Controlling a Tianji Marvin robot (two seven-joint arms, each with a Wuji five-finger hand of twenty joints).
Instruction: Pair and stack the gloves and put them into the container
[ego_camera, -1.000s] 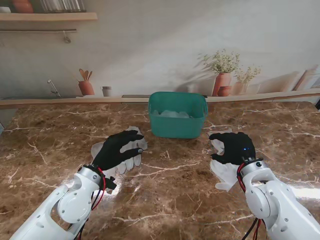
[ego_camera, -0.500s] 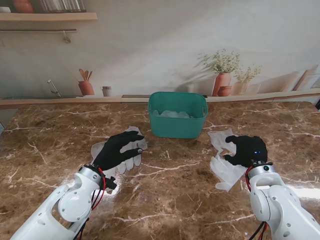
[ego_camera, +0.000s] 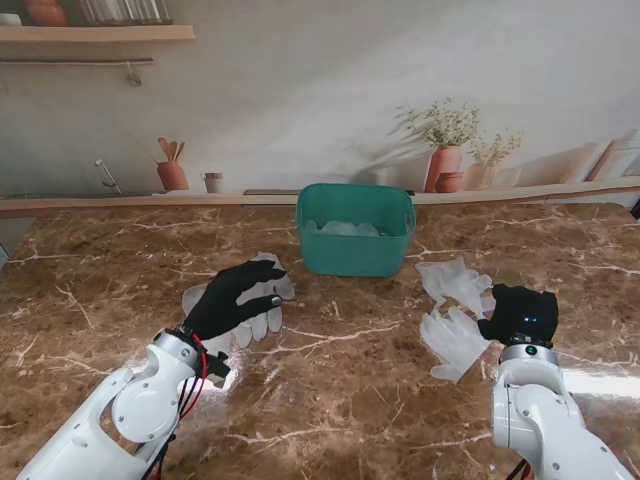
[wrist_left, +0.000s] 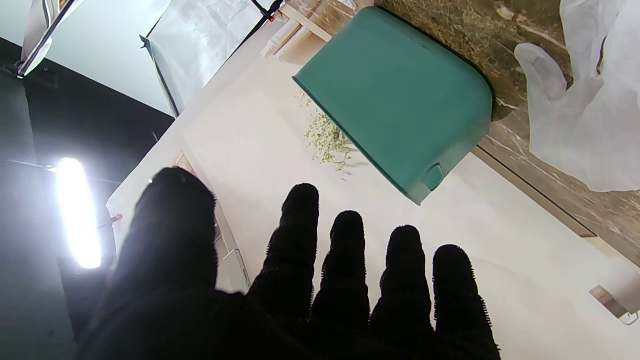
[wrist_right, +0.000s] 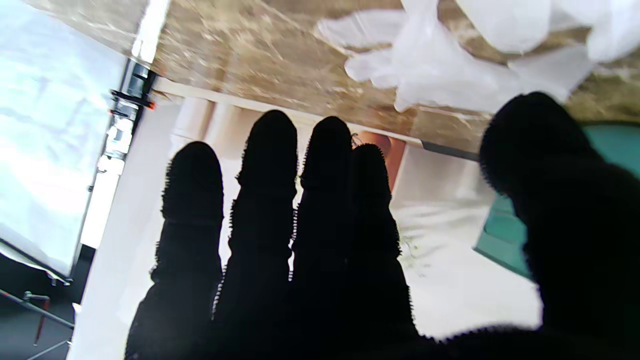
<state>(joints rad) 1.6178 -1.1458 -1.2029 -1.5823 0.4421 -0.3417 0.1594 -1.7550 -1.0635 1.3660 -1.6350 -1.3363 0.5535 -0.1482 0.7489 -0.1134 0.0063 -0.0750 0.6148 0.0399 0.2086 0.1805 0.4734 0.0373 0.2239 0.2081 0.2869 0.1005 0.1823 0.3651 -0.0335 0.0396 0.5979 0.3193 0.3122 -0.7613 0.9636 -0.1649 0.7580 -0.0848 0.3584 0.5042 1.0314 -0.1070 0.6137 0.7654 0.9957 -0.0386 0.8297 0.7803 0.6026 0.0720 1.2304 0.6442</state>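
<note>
The right hand (ego_camera: 523, 314) has slid off to the right, away from the green container (ego_camera: 355, 231), uncovering the two white gloves (ego_camera: 455, 312) right of it; its fingers are straight, holding nothing. The left hand (ego_camera: 232, 298) hovers spread above the gloves left of the container (ego_camera: 262, 300). White material already lies inside; both pairs remain outside.

Glossy marble table (ego_camera: 340, 380), translucent gloves (ego_camera: 455, 340)
</note>
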